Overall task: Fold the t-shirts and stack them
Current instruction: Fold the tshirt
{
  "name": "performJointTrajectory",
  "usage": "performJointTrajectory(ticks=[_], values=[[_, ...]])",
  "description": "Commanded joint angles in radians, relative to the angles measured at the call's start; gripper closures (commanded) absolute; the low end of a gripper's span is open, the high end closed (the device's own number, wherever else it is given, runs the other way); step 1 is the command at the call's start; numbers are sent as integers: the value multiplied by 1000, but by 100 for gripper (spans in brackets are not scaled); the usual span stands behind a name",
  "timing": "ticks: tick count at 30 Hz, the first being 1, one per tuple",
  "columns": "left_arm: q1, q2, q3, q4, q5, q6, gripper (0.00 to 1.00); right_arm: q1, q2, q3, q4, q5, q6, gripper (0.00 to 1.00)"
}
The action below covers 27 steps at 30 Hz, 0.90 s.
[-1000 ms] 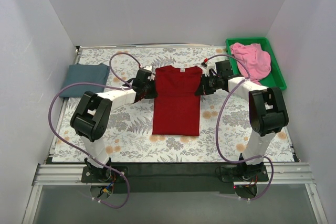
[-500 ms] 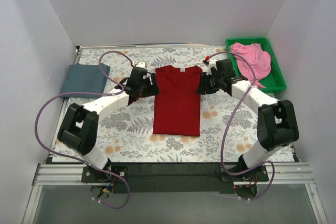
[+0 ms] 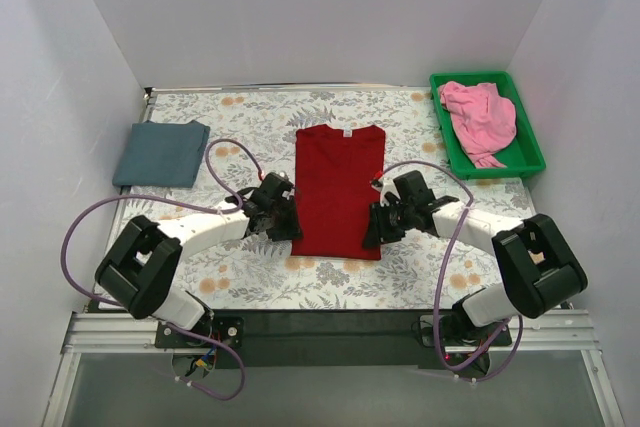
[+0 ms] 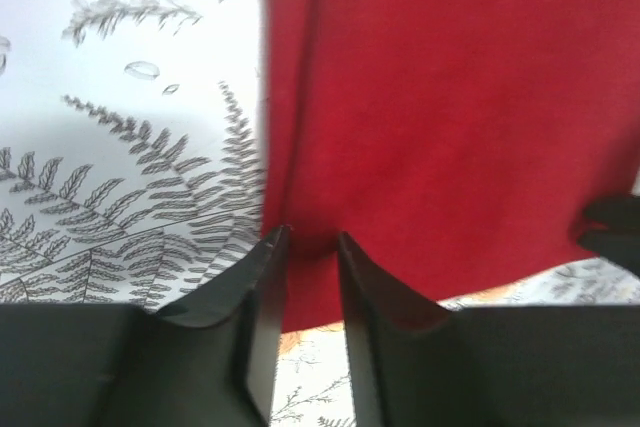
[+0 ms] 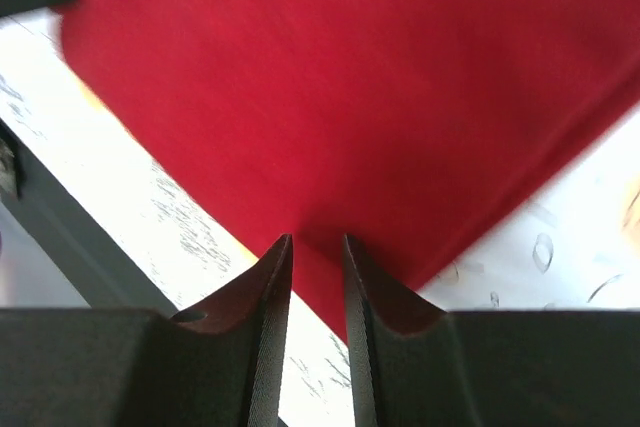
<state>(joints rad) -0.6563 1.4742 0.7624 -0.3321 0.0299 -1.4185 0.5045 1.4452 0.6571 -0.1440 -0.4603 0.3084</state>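
The dark red t-shirt (image 3: 338,182) lies flat in the middle of the table, sleeves folded in, collar at the far end. My left gripper (image 3: 290,227) is at its near left corner and my right gripper (image 3: 372,230) at its near right corner. In the left wrist view the left gripper (image 4: 305,237) has its jaws a narrow gap apart over the red cloth (image 4: 450,97) at its edge. In the right wrist view the right gripper (image 5: 315,239) stands the same way over the shirt's corner (image 5: 350,77). The slate blue-grey t-shirt (image 3: 160,153) lies folded at far left. The pink t-shirt (image 3: 480,115) lies crumpled in the bin.
The green plastic bin (image 3: 530,155) stands at the far right corner. The table has a floral cloth (image 3: 240,277). White walls close in on the left, right and back. A black rail runs along the near edge.
Both grippers have moved from the shirt's shoulders, near the collar end, down along its sides to its near corners. The shirts have not moved.
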Motion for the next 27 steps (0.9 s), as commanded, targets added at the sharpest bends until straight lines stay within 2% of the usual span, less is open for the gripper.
performJointTrajectory(ticks=[1,5,11,17,19,22,24,27], values=[[-2,41,6,-60,24,-48,75,-3,7,-63,75,-35,18,72],[1,116,29,-186,-15,-72,78,-17,11,-155,77,20,11,74],[17,43,0,-243,-50,-96,78,-52,-112,-221,34,89,3,75],[12,-80,3,-275,-42,-103,55,-18,-239,-147,-106,144,-23,75],[1,-97,9,-289,-33,-102,43,12,-265,-123,-134,181,-20,74],[-14,-106,25,-308,0,-103,31,51,-310,-91,-180,265,-3,67],[-22,-86,29,-306,11,-106,26,74,-316,-83,-203,310,3,62],[-35,-52,46,-306,15,-103,24,103,-313,-85,-216,345,21,59]])
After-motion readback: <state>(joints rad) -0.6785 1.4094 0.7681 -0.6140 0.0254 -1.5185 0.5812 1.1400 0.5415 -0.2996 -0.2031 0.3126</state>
